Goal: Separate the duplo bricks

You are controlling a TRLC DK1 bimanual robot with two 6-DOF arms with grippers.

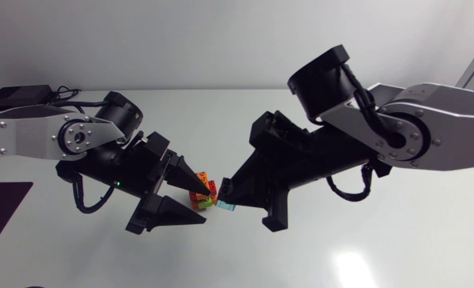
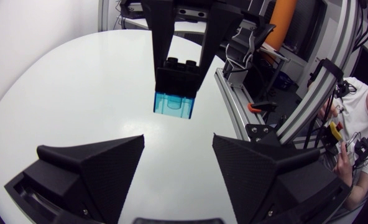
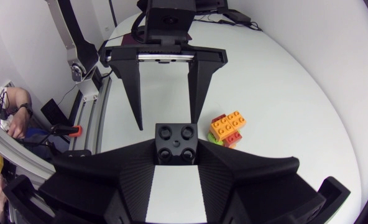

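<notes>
Right hand (image 1: 224, 197) is clamped on a black brick (image 3: 174, 139). A clear blue brick (image 2: 173, 104) is stuck to it and pokes out past the fingertips. The pair hangs well above the brick stack (image 1: 203, 194), on the side the right arm comes in from. The blue is clear of the counter (image 1: 365, 248).

Left hand (image 2: 178, 140) is wide open and holds nothing. The stack (orange, red, green, yellow) stands on the counter well below its fingers, not in the gap. The blue brick lines up with the gap, a bit ahead of the fingertips.

My read: the step in hand is pulling blue off black. To do it well:
- Slide the left hand forward above the stack until both fingers flank the blue brick only. No overlap onto the black one or the right hand's fingers.
- No need to watch the finger nearest the stack. It's high enough to clear the stack on the way in.
- Close on the blue brick's flat sides, squarely. Not much blue is exposed and the plastic looks slick, so a shallow grip will likely slip.
- Keep the right hand's clamp firm and steady.
- Peel by tilting rather than pulling straight. Studs should let go more easily on a hinge.

The stack itself isn't split yet, so there's plenty left after this.
</notes>
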